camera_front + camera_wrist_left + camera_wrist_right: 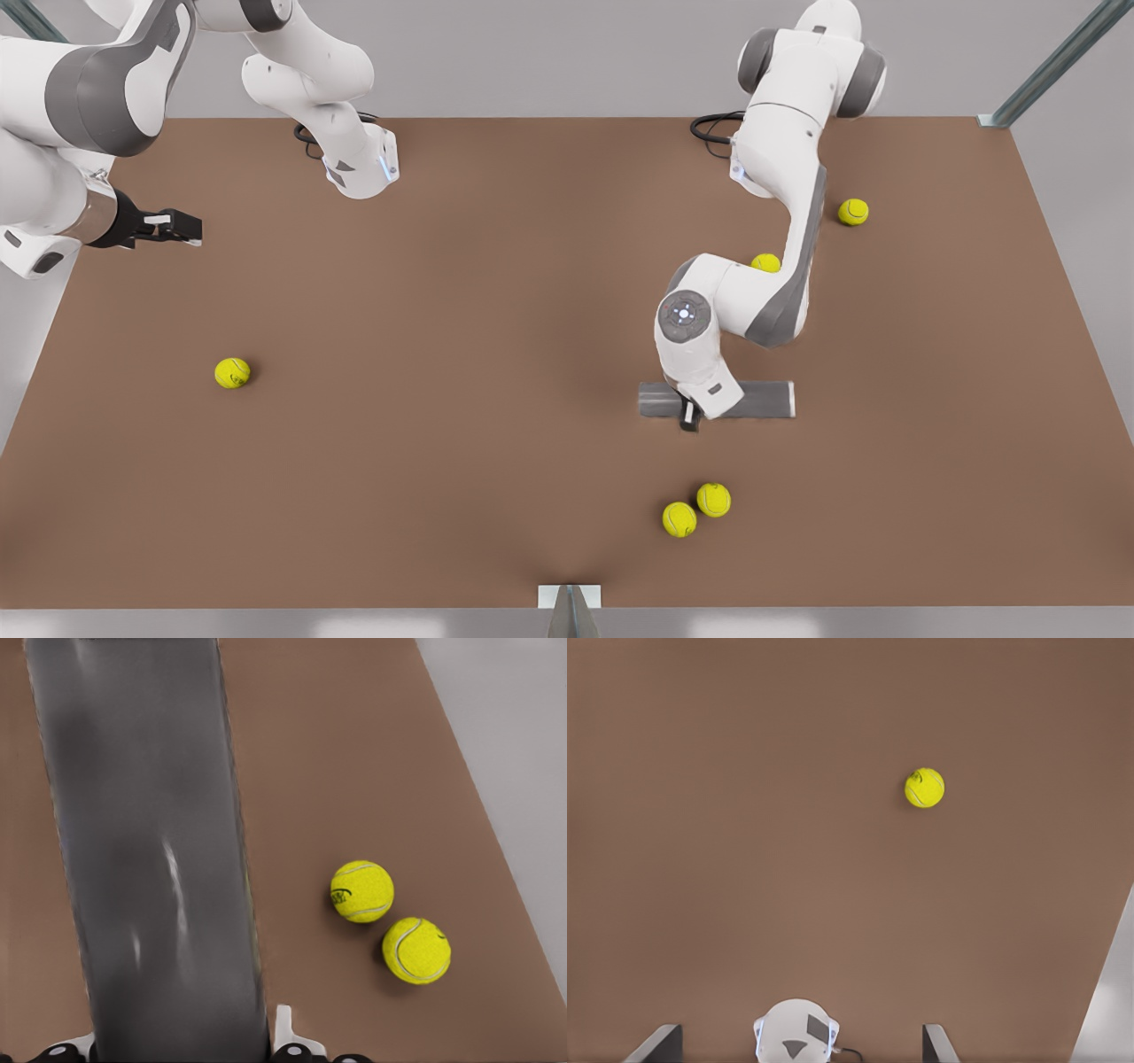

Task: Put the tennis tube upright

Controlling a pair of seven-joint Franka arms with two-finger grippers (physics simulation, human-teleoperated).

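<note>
Front view: long matte grey tennis tube (753, 400) flat on brown table (443, 372), left gripper (689, 416) straddling it, grasp unclear; uprighting not begun. Left wrist view: tube between fingertips (283, 1032), two yellow-green tennis balls (390, 921) near. Right wrist view: right gripper (802, 1041) wide open, empty, waiting high, open tabletop below.

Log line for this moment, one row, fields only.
tennis tube: lying flat on table | left gripper: astride tube, fingers either side | right gripper: open, waiting above table | upright: not yet
</note>
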